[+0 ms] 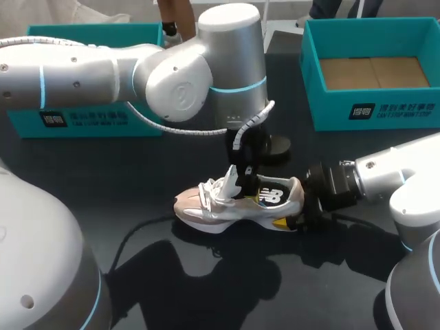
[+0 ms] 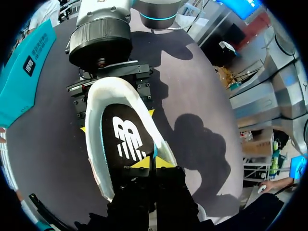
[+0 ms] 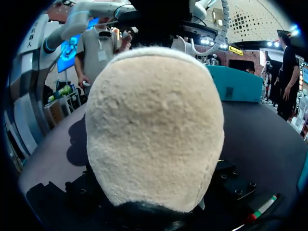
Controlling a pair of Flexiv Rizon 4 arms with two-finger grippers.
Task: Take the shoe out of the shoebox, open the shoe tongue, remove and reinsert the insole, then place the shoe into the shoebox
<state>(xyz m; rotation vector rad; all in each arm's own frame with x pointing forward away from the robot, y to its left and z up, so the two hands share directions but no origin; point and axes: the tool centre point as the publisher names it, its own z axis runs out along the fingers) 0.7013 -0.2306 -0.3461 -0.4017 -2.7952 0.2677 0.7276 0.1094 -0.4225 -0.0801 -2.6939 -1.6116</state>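
Shoe: upright on table, heel clamped by right gripper. Left gripper: pinched narrow on insole inside the opening. Handling, as judged: draw insole out slowly, heel held firm.

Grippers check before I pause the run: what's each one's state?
Left gripper: shut on the insole.
Right gripper: shut on the shoe at its heel.
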